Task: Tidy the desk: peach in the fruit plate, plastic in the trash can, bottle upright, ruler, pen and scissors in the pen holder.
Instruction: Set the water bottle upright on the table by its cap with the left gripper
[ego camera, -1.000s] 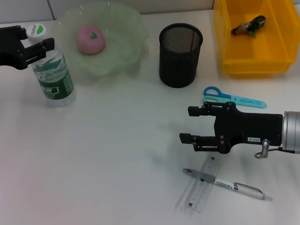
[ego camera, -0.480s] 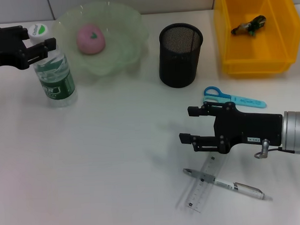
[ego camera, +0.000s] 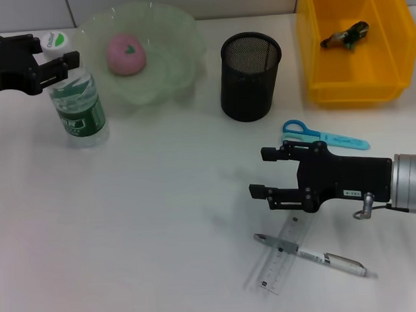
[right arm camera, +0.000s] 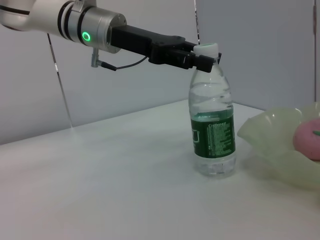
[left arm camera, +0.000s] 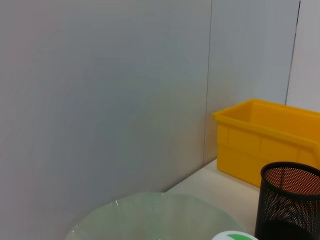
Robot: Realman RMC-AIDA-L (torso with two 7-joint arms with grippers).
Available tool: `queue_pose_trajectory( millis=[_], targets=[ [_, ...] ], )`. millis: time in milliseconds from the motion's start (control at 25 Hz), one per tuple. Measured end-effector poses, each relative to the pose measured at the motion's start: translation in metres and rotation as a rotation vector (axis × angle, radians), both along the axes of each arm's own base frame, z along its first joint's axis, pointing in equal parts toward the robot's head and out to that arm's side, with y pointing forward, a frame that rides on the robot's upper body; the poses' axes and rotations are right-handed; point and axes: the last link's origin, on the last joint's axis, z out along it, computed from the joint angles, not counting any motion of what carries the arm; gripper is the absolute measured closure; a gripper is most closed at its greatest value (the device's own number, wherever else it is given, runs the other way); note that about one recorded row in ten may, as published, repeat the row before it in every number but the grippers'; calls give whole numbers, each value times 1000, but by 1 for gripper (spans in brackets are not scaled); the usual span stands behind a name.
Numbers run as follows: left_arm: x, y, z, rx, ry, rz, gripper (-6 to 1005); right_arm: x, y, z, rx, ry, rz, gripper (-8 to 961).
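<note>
The clear plastic water bottle with a green label [ego camera: 78, 106] stands upright on the white surface [ego camera: 142, 221], just beside the pale green glass fruit plate [ego camera: 164, 68] that holds the pink peach [ego camera: 125, 54]. The left gripper [ego camera: 67, 64] is clamped on the bottle's neck under its white cap, as the right wrist view shows [right arm camera: 206, 59]. The right gripper [ego camera: 262, 173] hovers with its fingers spread apart, between the blue-handled scissors [ego camera: 323, 136] and the transparent ruler [ego camera: 280, 258] crossed by a silver pen [ego camera: 312, 255]. The black mesh pen holder [ego camera: 250, 76] stands near the yellow plastic bin [ego camera: 357, 87], which contains a crumpled piece of plastic [ego camera: 344, 36].
</note>
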Motion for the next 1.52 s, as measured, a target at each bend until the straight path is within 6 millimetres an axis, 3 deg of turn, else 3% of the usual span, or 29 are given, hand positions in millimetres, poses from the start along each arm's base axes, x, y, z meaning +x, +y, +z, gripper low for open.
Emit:
queue_pose_trajectory(
  millis=[1120, 1320, 1520],
  targets=[
    [-1, -1, 1, 4, -2, 3, 540, 0, 0, 1, 0, 3, -1, 213],
    [-1, -2, 1, 2, -3, 2, 427, 1, -1, 1, 0, 4, -2, 213],
    [0, -2, 1, 4, -10, 0, 403, 1, -1, 0, -1, 4, -3, 213]
  ],
)
